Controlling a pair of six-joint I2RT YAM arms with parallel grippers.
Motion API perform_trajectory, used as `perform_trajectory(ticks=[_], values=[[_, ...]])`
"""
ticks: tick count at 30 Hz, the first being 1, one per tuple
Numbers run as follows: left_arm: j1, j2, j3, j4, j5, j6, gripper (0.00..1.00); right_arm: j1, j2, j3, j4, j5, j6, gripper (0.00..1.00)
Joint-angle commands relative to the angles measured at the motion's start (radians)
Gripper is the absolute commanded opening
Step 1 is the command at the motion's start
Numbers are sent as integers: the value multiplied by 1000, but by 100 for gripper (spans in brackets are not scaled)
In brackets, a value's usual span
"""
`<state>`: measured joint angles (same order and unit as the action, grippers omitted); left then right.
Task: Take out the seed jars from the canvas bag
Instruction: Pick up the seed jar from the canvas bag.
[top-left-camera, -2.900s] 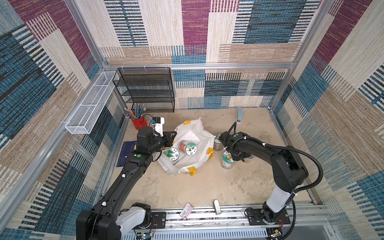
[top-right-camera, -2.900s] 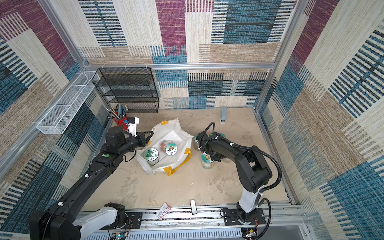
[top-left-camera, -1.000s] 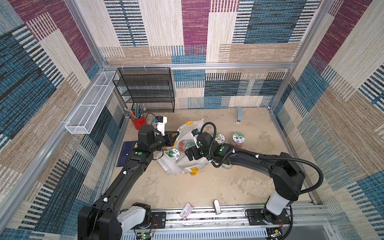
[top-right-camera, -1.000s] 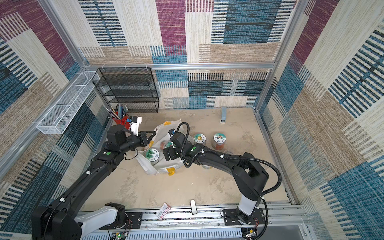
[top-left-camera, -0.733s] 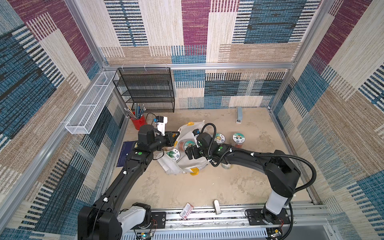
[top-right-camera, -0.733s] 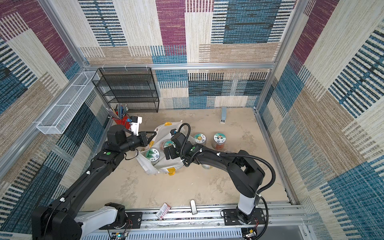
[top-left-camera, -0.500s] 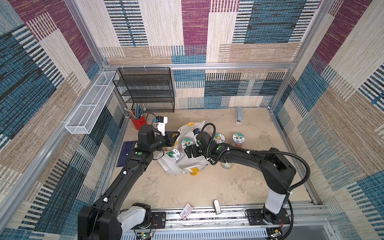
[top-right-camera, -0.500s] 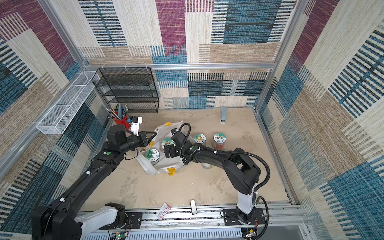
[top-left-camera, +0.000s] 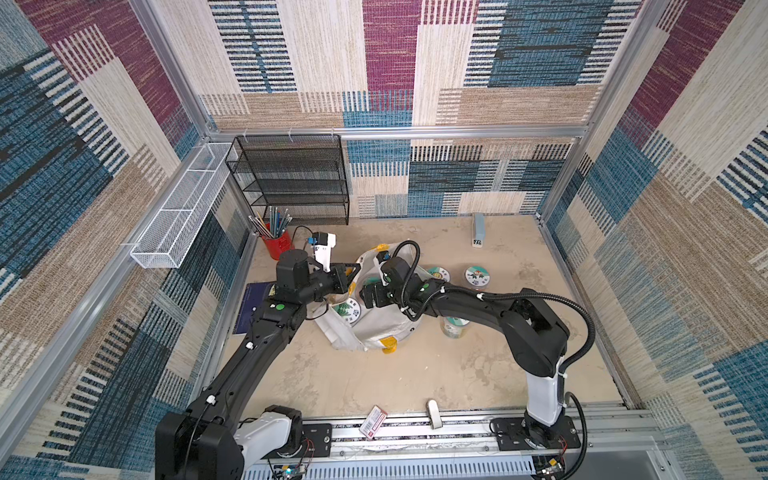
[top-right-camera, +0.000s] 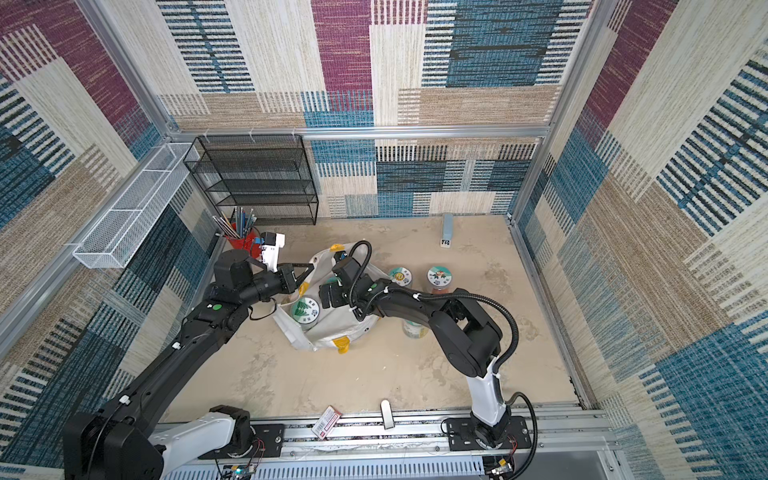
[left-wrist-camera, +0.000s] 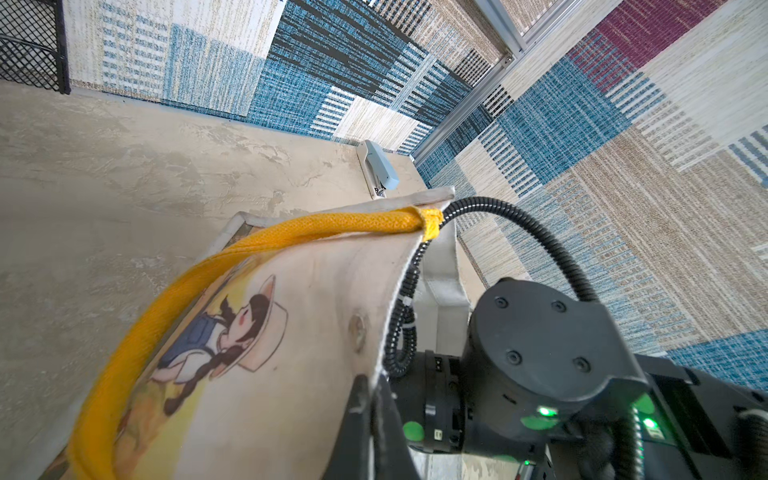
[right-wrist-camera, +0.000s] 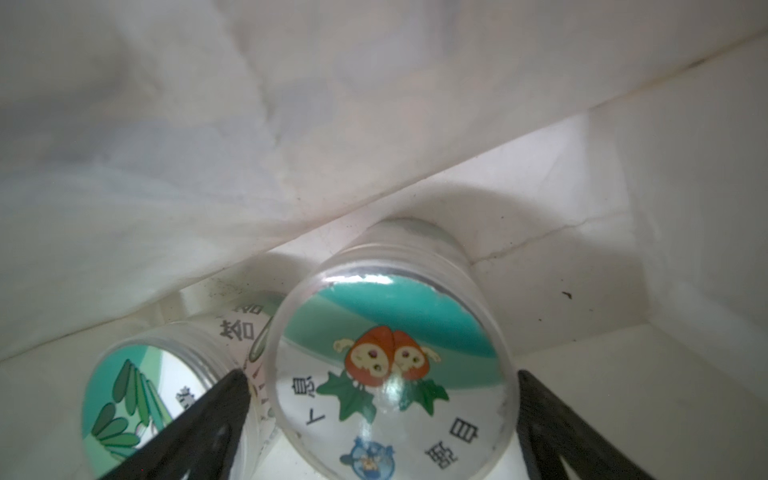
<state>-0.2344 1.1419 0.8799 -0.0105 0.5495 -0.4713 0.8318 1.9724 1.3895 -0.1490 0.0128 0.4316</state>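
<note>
Two seed jars remain in the canvas bag, at the centre of both top views. The orange-figure-lid jar stands upright close beside the leaf-lid jar.

Three more are out on the worktop, right of the bag. Jar A and jar B sit side by side, and jar C is partly under the right forearm. Sixth jar not made out.

Change: about three seconds back the right end effector was over the jars outside. It has since swung left and dipped into the bag mouth, hiding the orange lid from above. Its jaws are wide apart, one finger either side of that jar, with no grip yet. The left end effector is unchanged, pinched together on the bag rim and holding the mouth open.

Reading: fourth extraction under way. Closing on the jar comes next, minding the leaf-lid neighbour.
</note>
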Motion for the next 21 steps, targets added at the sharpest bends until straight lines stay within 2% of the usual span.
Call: perform_trajectory(ticks=[1,11,16,21], values=[[-1,-1,-4,76,21,-2,0,2,18,27,-21,33,26,99],[-2,-1,-6,77,21,-4,0,2,69,83,-61,80,45,100],[-2,-4,-6,75,22,-4,0,2,44,78,-63,99,47,84],[-2,-1,-6,75,17,-5,0,2,-1,78,-78,96,30,80]])
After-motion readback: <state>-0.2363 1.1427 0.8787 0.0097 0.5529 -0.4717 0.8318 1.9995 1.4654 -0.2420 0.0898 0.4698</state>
